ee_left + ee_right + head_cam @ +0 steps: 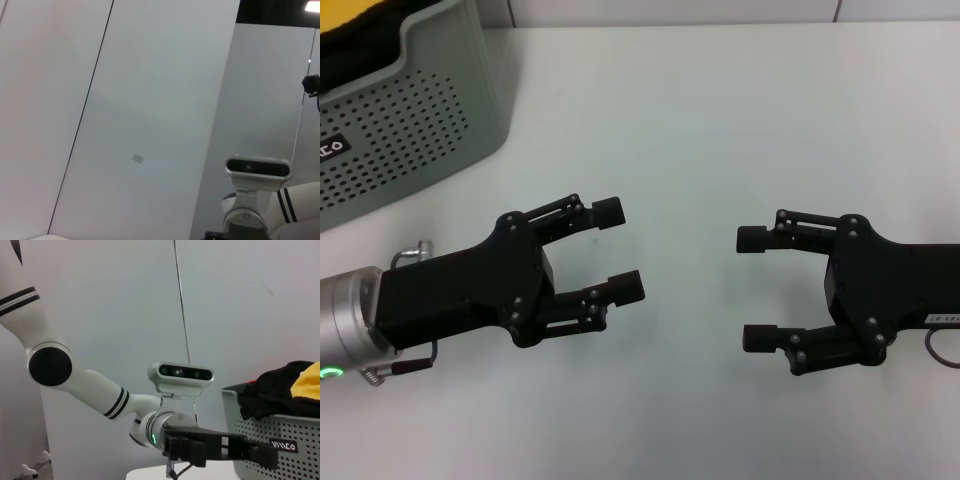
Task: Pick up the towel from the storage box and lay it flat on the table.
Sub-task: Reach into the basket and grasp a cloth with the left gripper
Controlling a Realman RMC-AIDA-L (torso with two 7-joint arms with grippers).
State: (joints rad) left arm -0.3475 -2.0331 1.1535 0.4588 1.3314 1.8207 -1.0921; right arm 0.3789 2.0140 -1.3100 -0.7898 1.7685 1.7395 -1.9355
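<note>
Head view: the left gripper hangs over the table with its fingers spread wide, gripping nothing and touching nothing. The right gripper faces it from the other side, likewise spread wide and empty. The two sets of fingertips stand apart with bare tabletop between them. The storage box sits at the far left corner, well apart from both grippers, with black and yellow cloth showing above its rim.

Left wrist view: only wall panels and the right arm with its wrist camera show; neither box nor cloth appears.

Right wrist view: the left gripper is seen side-on beside the storage box. The cloth is heaped inside, spilling over the rim.
</note>
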